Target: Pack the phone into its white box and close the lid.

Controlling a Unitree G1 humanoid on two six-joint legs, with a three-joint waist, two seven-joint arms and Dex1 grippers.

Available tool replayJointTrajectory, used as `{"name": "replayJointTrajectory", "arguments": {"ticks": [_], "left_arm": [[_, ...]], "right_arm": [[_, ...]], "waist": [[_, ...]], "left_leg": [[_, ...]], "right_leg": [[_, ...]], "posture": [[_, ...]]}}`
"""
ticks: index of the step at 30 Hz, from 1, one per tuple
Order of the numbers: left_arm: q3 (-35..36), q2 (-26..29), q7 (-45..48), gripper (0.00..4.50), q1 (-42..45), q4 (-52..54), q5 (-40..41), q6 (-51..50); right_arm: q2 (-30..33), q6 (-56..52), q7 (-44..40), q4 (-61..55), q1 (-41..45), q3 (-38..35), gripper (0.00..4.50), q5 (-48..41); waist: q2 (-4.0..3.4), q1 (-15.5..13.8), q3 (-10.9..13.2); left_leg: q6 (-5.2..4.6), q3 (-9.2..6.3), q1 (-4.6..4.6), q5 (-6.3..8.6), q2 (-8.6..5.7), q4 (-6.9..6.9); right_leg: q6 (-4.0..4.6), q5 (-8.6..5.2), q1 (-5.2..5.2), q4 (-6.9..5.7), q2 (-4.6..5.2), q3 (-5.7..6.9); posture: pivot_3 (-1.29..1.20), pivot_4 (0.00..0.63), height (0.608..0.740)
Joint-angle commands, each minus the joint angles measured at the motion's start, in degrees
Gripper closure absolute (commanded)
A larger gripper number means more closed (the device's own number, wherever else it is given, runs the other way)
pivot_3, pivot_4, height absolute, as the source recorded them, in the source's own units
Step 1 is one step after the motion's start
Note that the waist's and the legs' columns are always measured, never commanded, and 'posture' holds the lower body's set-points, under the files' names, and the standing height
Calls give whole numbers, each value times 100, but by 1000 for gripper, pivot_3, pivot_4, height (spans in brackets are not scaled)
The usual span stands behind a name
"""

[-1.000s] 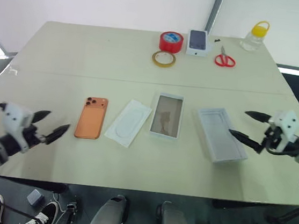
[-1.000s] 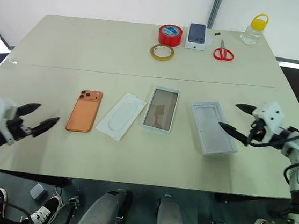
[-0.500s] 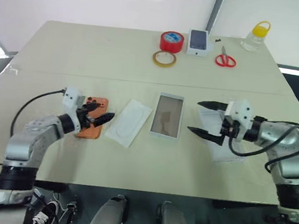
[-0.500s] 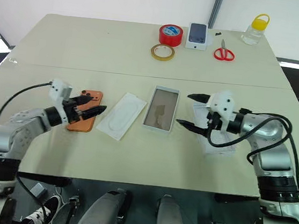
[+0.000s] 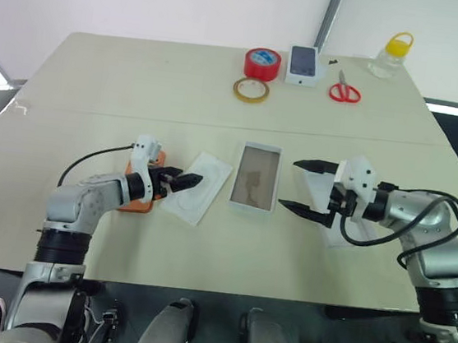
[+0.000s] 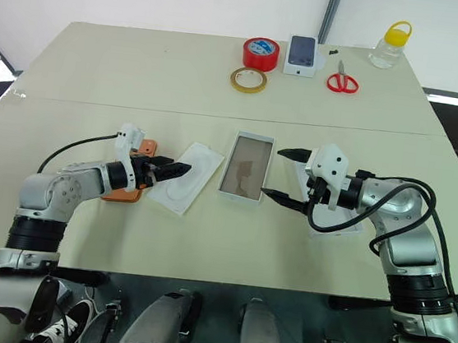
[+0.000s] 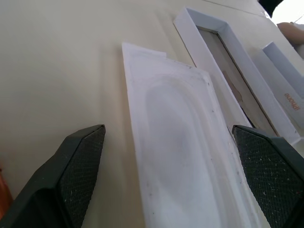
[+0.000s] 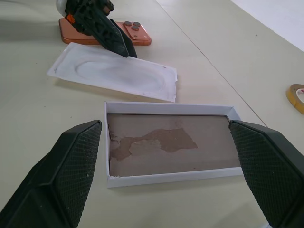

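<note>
Claws [image 5: 180,180] [image 5: 307,188] gape beside white box [image 5: 256,177].

A beige table [image 5: 98,82] is laid with the phone [image 6: 117,193], a white card [image 5: 202,187], the white box [image 5: 256,177], the lid [image 6: 332,224], tape rolls [image 5: 262,63], scissors [image 5: 345,92] and a bottle [image 5: 389,59].

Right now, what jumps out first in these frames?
Both open hands meet mid-table: the right hand faces the empty white box, and the left hand hovers over the flat white card beside it. The orange phone lies by the card, behind the left hand. At the far edge, a red tape roll stands out.
</note>
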State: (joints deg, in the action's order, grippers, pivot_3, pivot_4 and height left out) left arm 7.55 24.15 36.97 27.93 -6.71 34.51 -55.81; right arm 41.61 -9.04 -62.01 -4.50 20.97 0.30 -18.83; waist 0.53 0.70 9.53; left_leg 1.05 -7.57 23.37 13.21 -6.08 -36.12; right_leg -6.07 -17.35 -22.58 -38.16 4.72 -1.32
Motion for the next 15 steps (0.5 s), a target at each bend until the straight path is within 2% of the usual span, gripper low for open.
{"name": "replayJointTrajectory", "arguments": {"ticks": [1,8,11,15], "left_arm": [[48,-112,-30,0,-42,-178,254,-584],[274,-330,-162,0,-27,-136,512,-1077],[154,-306,-177,878,-105,-123,409,-1018],[128,-315,-235,2888,-148,-136,361,-983]], "right_arm": [[-36,140,53,-185,13,-89,29,-21],[-100,210,111,-164,57,-43,29,8],[-112,215,123,-136,94,-47,0,9],[-125,215,133,-150,104,-42,0,16]], "waist": [[0,-1,0],[1,-11,-1],[0,-7,-1],[1,-7,-1]], "left_leg": [[0,0,0,0,0,0],[1,0,0,-1,-2,-2],[8,0,0,-4,-2,-1],[11,0,0,-6,-2,-1]], "right_leg": [[0,0,0,0,0,0],[-1,0,3,3,2,0],[-1,0,2,2,2,0],[-1,0,2,2,2,-1]], "posture": [[0,150,740],[0,150,740],[0,150,740],[0,150,740]]}}
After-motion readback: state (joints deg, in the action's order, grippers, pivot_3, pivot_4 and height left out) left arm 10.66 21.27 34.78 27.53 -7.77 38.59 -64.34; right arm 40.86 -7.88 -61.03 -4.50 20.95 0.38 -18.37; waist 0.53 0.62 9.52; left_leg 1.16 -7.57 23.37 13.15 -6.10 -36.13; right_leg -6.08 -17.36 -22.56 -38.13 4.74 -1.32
